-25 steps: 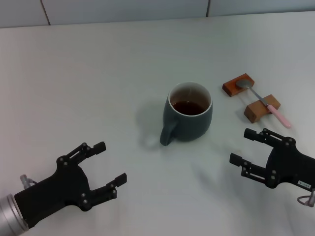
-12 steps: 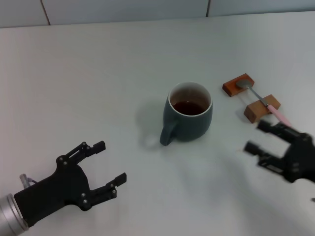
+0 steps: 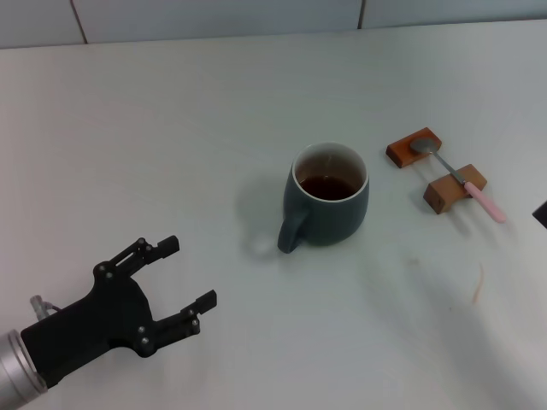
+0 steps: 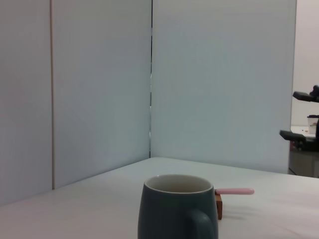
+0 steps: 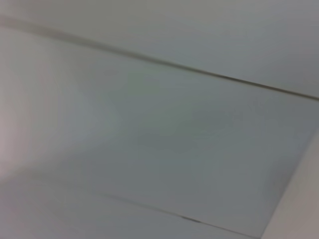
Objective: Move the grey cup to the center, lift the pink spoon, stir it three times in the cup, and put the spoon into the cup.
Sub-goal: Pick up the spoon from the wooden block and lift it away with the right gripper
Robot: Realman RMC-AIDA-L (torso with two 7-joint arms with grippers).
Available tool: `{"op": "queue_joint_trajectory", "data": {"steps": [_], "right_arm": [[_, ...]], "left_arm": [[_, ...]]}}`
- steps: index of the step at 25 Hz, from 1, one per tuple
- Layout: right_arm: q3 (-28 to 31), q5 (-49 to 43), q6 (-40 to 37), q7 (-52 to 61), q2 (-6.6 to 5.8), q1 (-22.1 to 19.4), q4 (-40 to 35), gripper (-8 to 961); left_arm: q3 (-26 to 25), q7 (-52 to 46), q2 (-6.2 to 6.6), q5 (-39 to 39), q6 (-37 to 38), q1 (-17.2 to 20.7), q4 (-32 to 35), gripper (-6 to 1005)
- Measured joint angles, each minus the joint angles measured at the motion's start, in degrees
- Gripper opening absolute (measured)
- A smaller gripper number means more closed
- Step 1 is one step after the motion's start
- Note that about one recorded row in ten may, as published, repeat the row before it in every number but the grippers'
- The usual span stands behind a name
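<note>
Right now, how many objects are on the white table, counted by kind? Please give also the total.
Cups: 1, the grey cup with dark liquid inside.
Spoons: 1, the pink spoon, lying across the two blocks.
Wooden blocks: 2, one under the spoon's bowl, one under its handle.
Total: 4.
</note>
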Motion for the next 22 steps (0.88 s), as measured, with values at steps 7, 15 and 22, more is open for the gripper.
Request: {"op": "queue_joint_trajectory", "data": {"steps": [7, 15, 22], "right_arm": [[0.3, 0.0, 5.8, 9.5, -0.87, -2.0, -0.2, 735], [-0.3, -1.1, 13.6, 10.5, -0.78, -0.6, 0.3, 735], [-0.3, -2.5, 17.5, 10.6, -0.55, 1.4, 0.9, 735]], "left_arm": [[-0.1, -0.3, 0.06, 0.0, 0.1, -0.2, 0.0, 859], [-0.1, -0.3, 0.07, 0.0, 0.2, -0.4, 0.1, 859], [-0.1, 0.0, -0.02, 0.0, 0.7, -0.2, 0.0, 859]]}}
